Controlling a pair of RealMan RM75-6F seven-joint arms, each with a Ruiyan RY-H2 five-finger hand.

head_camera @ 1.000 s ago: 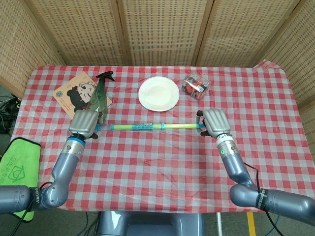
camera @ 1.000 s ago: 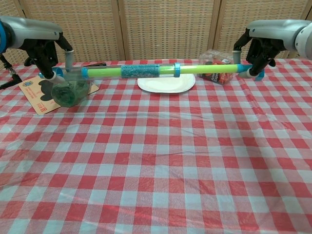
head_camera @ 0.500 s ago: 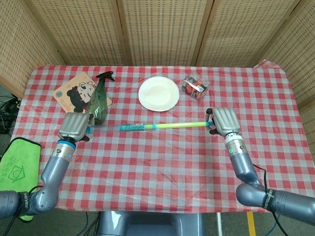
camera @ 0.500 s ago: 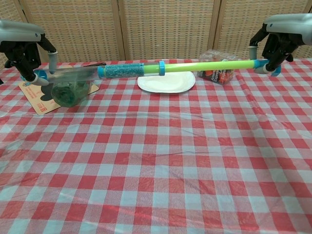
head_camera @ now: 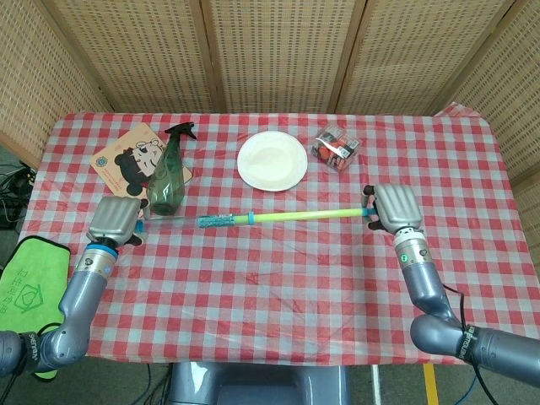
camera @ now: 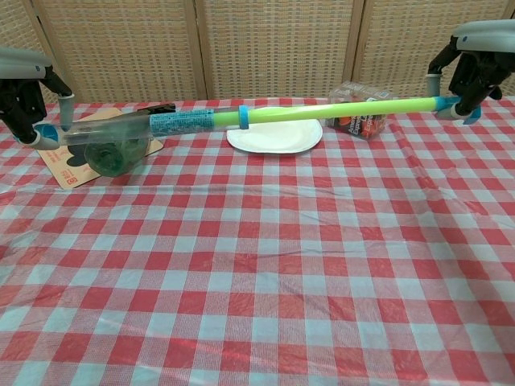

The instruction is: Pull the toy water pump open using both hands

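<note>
Two hands, pump, bottle behind

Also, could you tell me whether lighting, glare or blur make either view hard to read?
Head view: even light, soft shadows, toy water pump sharp. Chest view: slight sheen on the tablecloth, the pump's clear barrel is faint against the green spray bottle, and both hands sit at the frame edges.

Woven rattan screen panels in wooden frames stand behind and along both sides of the surface, which wears a red-and-white checked cloth. Grey floor with dark cables shows at far left. The light is even.
</note>
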